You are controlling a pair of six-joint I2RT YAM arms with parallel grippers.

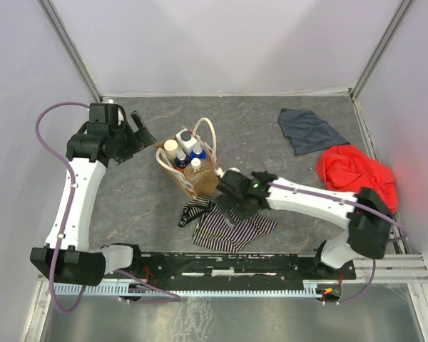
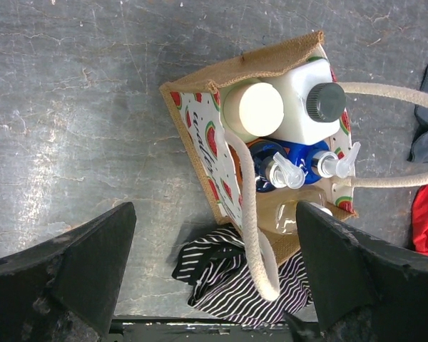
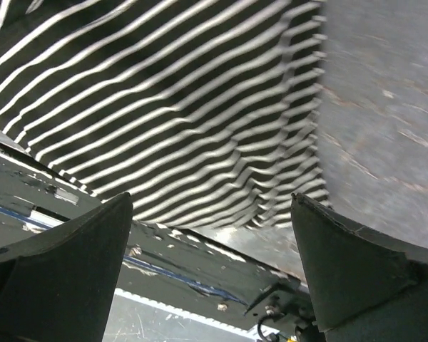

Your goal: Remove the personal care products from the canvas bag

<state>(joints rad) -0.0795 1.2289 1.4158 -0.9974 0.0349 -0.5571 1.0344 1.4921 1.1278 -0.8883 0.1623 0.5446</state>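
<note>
The tan canvas bag [image 1: 200,182] stands upright mid-table with cream handles [image 2: 251,214] and a watermelon print [image 2: 208,142]. Inside it are the personal care products: a pale-green cylinder with a cream cap [image 2: 253,109], a white flat bottle with a dark cap [image 2: 299,92], two blue-topped pump bottles [image 2: 271,160] [image 2: 321,162] and a beige pump bottle [image 2: 289,214]. My left gripper [image 1: 141,135] is open and empty, up and left of the bag; in its wrist view [image 2: 214,285] the bag lies between its fingers, further off. My right gripper [image 1: 227,201] is open and empty, low by the bag's near right side.
A black-and-white striped garment [image 1: 225,224] lies in front of the bag and fills the right wrist view [image 3: 164,107]. A red cloth [image 1: 357,174] lies at the right and a grey-blue cloth [image 1: 310,130] at the back right. The arms' base rail [image 1: 235,263] runs along the near edge.
</note>
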